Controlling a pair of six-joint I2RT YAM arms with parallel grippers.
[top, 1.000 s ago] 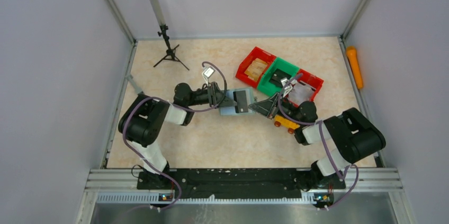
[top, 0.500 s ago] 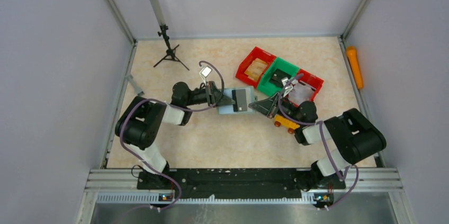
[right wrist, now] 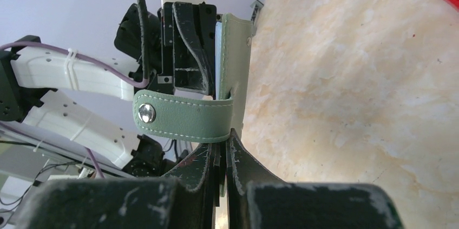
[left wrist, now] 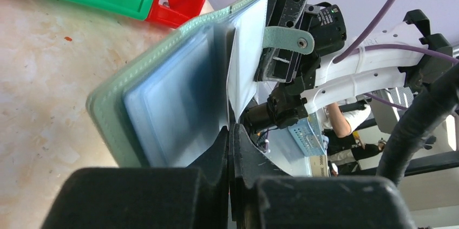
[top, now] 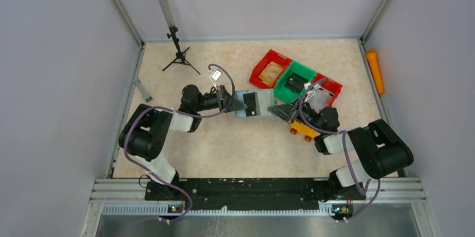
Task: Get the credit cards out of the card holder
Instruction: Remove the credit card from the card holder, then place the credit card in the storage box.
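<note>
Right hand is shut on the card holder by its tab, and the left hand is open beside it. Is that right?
Not quite: the left hand is shut too, pinching a black card in the card holder, as the left wrist view shows. The right hand is indeed shut on it by the tab.

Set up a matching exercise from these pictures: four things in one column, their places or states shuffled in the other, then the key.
Things
1. card holder
2. green bin
3. toy car
4. tripod

Places or states
A. standing at the far left of the table
B. opened, pinched by the right tool
C. yellow, on the near side of the bins
D. flanked by red bins

Pairs: 1-B, 2-D, 3-C, 4-A
</note>
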